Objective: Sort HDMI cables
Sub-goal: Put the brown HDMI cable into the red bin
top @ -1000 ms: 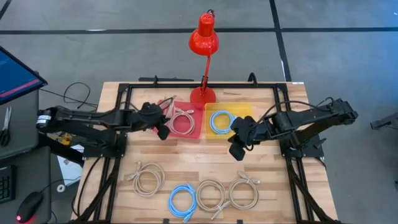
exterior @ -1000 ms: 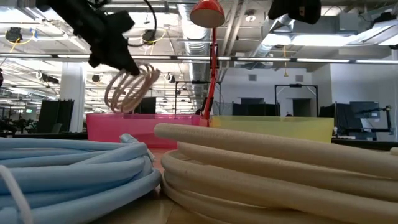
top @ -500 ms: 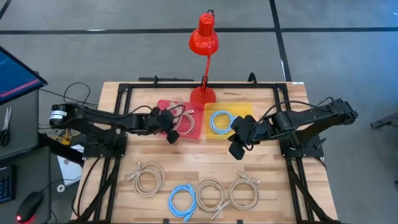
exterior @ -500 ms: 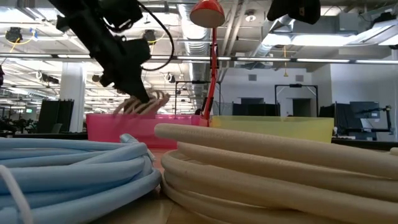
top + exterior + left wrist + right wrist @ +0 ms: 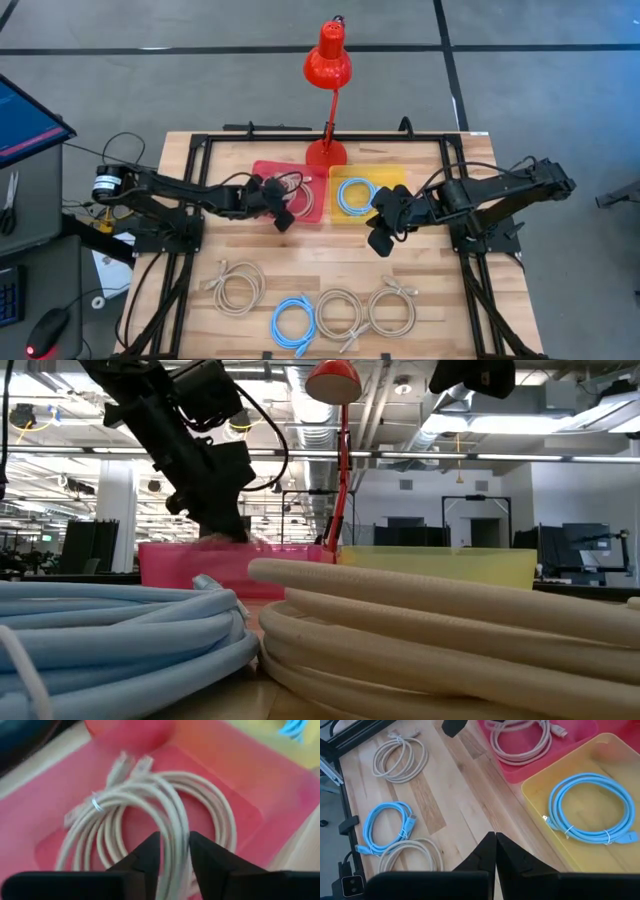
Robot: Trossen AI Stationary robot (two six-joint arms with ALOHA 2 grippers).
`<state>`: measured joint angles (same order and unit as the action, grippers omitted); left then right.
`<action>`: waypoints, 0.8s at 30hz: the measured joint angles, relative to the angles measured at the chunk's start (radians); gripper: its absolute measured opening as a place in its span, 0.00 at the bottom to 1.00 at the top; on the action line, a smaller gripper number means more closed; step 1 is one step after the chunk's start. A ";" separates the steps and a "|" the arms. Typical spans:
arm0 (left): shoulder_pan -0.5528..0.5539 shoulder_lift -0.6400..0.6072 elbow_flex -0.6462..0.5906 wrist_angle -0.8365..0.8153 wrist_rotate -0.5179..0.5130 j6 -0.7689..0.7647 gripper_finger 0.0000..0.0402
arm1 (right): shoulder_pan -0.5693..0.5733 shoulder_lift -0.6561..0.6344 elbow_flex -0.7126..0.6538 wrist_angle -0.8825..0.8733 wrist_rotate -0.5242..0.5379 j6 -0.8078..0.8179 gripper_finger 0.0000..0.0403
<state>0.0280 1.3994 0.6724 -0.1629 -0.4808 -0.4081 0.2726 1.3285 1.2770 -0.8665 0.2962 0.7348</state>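
Note:
My left gripper (image 5: 283, 215) reaches into the pink tray (image 5: 262, 170) and is letting go of a beige HDMI cable coil (image 5: 297, 193), which lies on another beige coil. In the low view the gripper (image 5: 228, 530) dips behind the pink wall. A light blue coil (image 5: 355, 196) lies in the yellow tray (image 5: 392, 180). Three beige coils (image 5: 238, 287), (image 5: 338, 312), (image 5: 392, 310) and one blue coil (image 5: 294, 322) lie flat near the table's near edge. My right gripper (image 5: 380, 243) hovers shut over bare wood just near of the yellow tray. My left gripper is opening around the beige coil's bundled strands (image 5: 176, 832) between its two fingers (image 5: 149, 857), on the side of the ring opposite the plugs (image 5: 132, 765). The fingers slant down from the table's left, lying across the strands. The coil rests on another beige coil in the pink tray.
A red desk lamp (image 5: 327, 60) stands with its base (image 5: 325, 152) at the far edge between the two trays. Black frame rails (image 5: 190, 190) run along the table's sides. Bare wood lies between the trays and the near coils. A monitor (image 5: 25, 120) sits off the left.
My left gripper has moved toward the table's right and down into the pink tray, opening to let go of the beige coil. The coil hung tilted above the tray's rim a second ago; it is now lowered into the tray, its top still showing at the rim.

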 joint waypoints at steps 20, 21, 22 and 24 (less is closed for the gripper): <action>-0.122 -0.505 0.000 0.147 0.273 0.084 0.17 | 0.006 0.000 -0.001 0.003 0.019 -0.011 0.00; -0.146 -0.529 0.000 0.139 0.271 0.088 0.15 | 0.009 0.000 -0.001 0.002 0.019 -0.011 0.00; -0.170 -0.545 0.000 0.146 0.265 0.088 0.12 | 0.013 0.000 -0.001 0.002 0.020 -0.011 0.00; -0.222 -0.570 0.000 0.145 0.232 0.087 0.08 | 0.025 0.000 -0.001 0.002 0.019 -0.011 0.00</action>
<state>-0.1939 0.8297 0.6727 -0.0176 -0.2484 -0.3209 0.2979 1.3285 1.2762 -0.8642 0.3157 0.7242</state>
